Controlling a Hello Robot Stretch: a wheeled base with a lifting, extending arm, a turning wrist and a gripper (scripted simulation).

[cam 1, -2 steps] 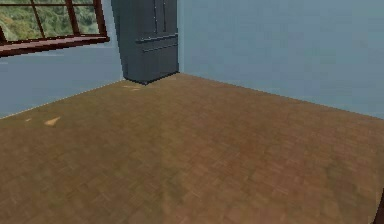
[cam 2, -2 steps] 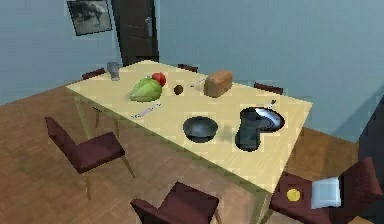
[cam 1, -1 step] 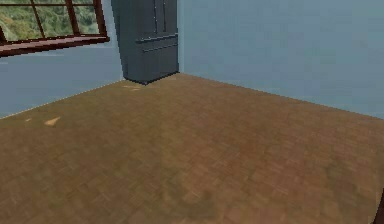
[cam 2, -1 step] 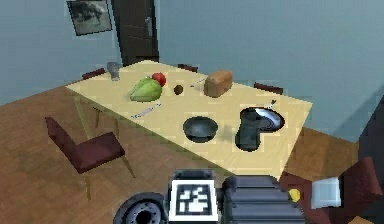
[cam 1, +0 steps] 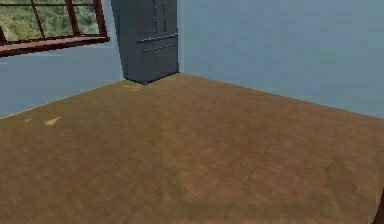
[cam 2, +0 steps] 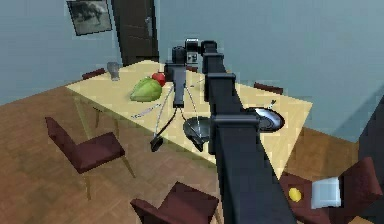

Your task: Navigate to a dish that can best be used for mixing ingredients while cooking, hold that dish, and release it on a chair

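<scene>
Gripper [cam 2: 178, 98] low against pale table [cam 2: 103, 96], jaw state and any load impossible to tell, dark bowl [cam 2: 197, 127] resting on tabletop just right of fingertips, dark red chair [cam 2: 85, 150] alongside table.

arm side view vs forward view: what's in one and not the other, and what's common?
Arm side view: wooden table with a dark bowl, green vegetable and red fruit; dark red chairs; the arm and claw, table behind them, so I can't tell whether the claw holds anything.
Forward view: window, blue-grey cabinet.
Both: brown wood floor, blue walls.
</scene>
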